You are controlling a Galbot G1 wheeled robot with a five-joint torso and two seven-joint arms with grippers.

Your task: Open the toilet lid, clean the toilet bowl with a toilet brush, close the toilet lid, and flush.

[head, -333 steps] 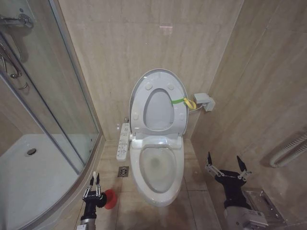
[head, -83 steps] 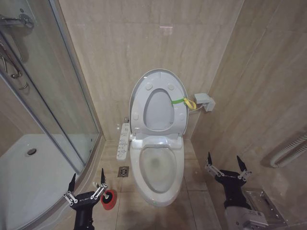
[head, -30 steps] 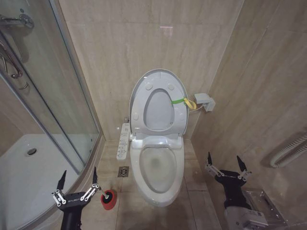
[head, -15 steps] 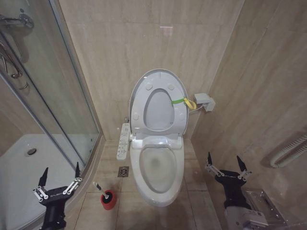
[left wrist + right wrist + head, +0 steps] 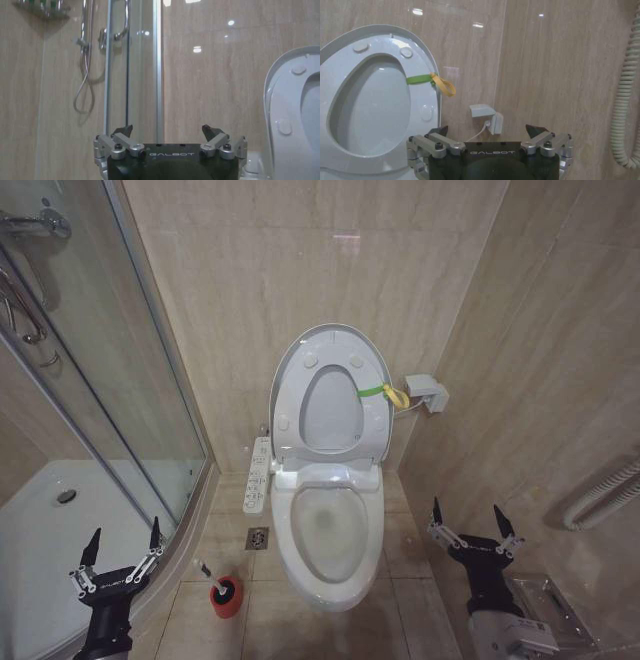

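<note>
The toilet lid (image 5: pixel 330 415) stands raised against the back wall, a yellow-green strap loop (image 5: pixel 388 393) at its right edge. Below it the white toilet bowl (image 5: pixel 328 530) lies uncovered. The toilet brush (image 5: pixel 204 569) leans in its small red holder (image 5: pixel 226 596) on the floor left of the bowl. My left gripper (image 5: pixel 125 530) is open and empty, left of the brush and apart from it, by the shower edge. My right gripper (image 5: pixel 466 508) is open and empty, right of the bowl. The right wrist view shows the lid (image 5: pixel 375 93) and strap (image 5: pixel 439 81) beyond the right gripper (image 5: pixel 487 129).
A glass shower door (image 5: pixel 130 380) and white shower tray (image 5: pixel 50 530) fill the left side. A control panel (image 5: pixel 258 475) sits beside the toilet, with a floor drain (image 5: pixel 257 538) below it. A wall box (image 5: pixel 425 390) and a ribbed hose (image 5: pixel 600 500) are on the right wall.
My left gripper let go of the brush, opened and moved left towards the shower. The brush stays in its red holder. The right arm has not moved.
</note>
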